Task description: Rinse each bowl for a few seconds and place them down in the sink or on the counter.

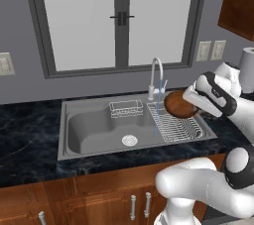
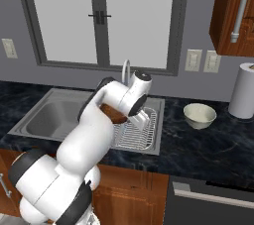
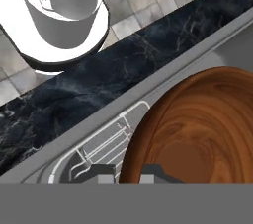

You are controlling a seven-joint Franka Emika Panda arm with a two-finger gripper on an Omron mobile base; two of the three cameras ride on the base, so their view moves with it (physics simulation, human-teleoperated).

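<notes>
Rinsing the brown bowl [image 1: 180, 105] looks like the step in hand: the hand [image 3: 129, 177] is clamped on the bowl's rim, fingers pinching the near edge in the hand view, and the bowl sits tipped on its side just beside the faucet [image 1: 156, 74], above the wire rack [image 1: 176, 127] at the right end of the sink [image 1: 74, 120]. A thin blue stream drops from the faucet spout close to the bowl's left edge; I can't tell whether it actually lands inside the bowl. My guess is this bowl is yet to be rinsed, so the task is under halfway. The cream bowl [image 2: 200, 115] sits untouched on the desk [image 2: 208, 144], well to the right of the sink, near the paper towel roll [image 2: 244, 90].

Next move probably calls for shifting the bowl's opening into the stream, holding it there, then lowering it onto the rack or desk before letting go.

Arm pose: reaching forward from the base, elbow bent high, forearm angled toward the faucet, wrist rolled so the bowl stands on edge.
</notes>
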